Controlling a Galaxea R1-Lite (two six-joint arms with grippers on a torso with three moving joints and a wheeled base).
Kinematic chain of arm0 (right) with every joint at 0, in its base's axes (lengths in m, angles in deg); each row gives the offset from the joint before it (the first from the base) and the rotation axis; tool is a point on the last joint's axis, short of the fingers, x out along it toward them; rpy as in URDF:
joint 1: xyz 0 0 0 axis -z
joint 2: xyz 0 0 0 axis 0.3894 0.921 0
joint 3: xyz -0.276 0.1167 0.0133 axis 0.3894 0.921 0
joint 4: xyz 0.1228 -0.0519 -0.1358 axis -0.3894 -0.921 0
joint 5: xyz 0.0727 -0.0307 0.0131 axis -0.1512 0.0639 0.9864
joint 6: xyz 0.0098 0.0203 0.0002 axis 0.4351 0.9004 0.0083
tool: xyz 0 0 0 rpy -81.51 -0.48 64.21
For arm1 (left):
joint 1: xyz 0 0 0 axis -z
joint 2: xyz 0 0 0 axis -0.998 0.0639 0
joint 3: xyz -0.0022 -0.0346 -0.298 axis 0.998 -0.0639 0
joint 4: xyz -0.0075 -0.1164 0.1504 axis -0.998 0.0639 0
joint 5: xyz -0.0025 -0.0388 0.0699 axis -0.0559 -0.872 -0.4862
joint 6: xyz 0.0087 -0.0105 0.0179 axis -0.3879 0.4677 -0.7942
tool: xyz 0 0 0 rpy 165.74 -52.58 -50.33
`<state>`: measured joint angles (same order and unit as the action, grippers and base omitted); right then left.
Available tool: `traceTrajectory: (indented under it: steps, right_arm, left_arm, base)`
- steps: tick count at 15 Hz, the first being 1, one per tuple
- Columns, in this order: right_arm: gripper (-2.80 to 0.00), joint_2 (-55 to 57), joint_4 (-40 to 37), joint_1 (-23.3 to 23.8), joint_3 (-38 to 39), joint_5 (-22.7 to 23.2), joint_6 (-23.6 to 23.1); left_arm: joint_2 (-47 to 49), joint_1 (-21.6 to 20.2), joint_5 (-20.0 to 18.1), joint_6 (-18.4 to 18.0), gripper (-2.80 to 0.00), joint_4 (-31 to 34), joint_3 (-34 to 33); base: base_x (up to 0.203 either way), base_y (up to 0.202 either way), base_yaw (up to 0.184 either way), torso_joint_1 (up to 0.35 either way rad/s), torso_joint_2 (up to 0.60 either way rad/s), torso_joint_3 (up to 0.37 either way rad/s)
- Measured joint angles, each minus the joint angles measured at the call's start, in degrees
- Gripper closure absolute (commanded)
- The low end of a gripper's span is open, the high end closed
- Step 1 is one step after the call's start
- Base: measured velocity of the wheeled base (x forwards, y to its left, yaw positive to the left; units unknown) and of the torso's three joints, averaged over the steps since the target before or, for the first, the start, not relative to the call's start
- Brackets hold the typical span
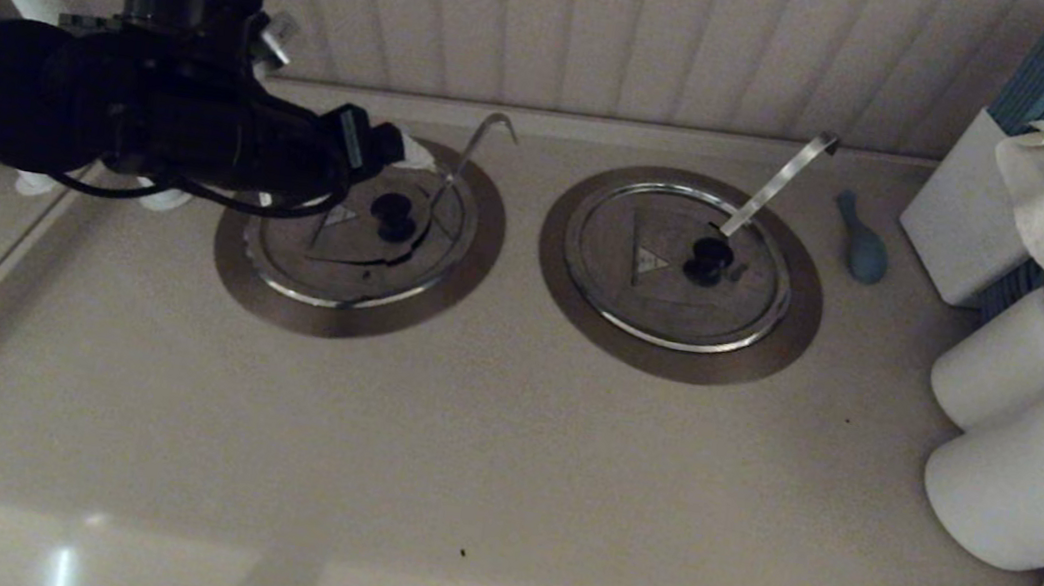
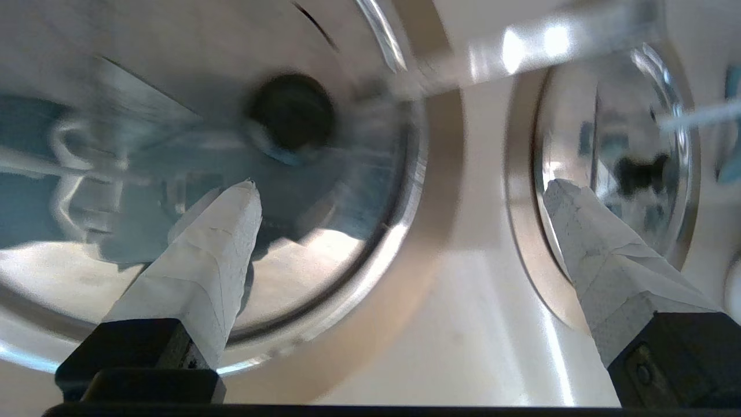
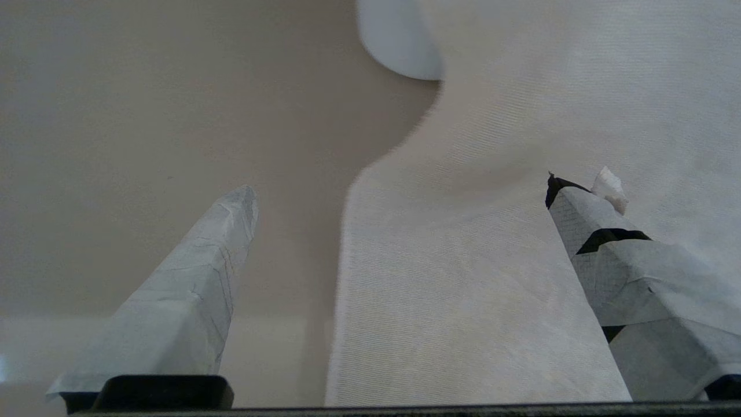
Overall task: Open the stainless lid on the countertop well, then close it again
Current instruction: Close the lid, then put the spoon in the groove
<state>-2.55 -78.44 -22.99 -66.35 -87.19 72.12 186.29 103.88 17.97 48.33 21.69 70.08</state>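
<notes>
— Where's the left gripper (image 2: 399, 185)?
— Fingers spread, over the stainless lid (image 1: 357, 246), which lies shut on the countertop well (image 1: 280, 291).
— Next?
— Probably pinching its black knob (image 1: 393, 214), then lifting.

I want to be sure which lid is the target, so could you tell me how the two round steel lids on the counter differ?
The stainless lid has a flat hook-ended strip poking through; the twin lid has a similar one. The left gripper hangs open over the stainless lid's far edge; nothing is over the twin lid. Both lie flat, with black knobs, triangle marks and wide steel collars.
</notes>
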Motion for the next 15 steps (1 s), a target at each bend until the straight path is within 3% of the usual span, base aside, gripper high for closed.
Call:
traceTrajectory:
  steps: [4,6,8,11,13,15]
  right_arm:
    - [-2.80,0.0,0.0,0.0,0.0,0.0,0.0]
    - [-2.80,0.0,0.0,0.0,0.0,0.0,0.0]
    - [-2.80,0.0,0.0,0.0,0.0,0.0,0.0]
    - [-2.80,0.0,0.0,0.0,0.0,0.0,0.0]
    - [-2.80,0.0,0.0,0.0,0.0,0.0,0.0]
    - [-2.80,0.0,0.0,0.0,0.0,0.0,0.0]
  left_arm:
    - [2.2,6.1,5.2,-0.9,-2.80,-0.1,-0.7]
    - [3.4,8.2,8.3,-5.1,-2.80,-2.1,-3.7]
    - [3.9,8.7,9.1,-10.9,-2.80,-10.2,-9.0]
    - [5.9,8.9,13.3,-19.0,-2.80,-29.8,-14.4]
    - [6.4,9.0,14.3,-20.0,-2.80,-37.2,-14.7]
    - [6.5,9.0,14.4,-20.1,-2.80,-38.1,-14.1]
  base:
    - [0.000,0.000,0.000,0.000,0.00,0.000]
    - [0.000,0.000,0.000,0.000,0.00,0.000]
    - [0.000,0.000,0.000,0.000,0.00,0.000]
    - [0.000,0.000,0.000,0.000,0.00,0.000]
    - [0.000,0.000,0.000,0.000,0.00,0.000]
    - [0.000,0.000,0.000,0.000,0.00,0.000]
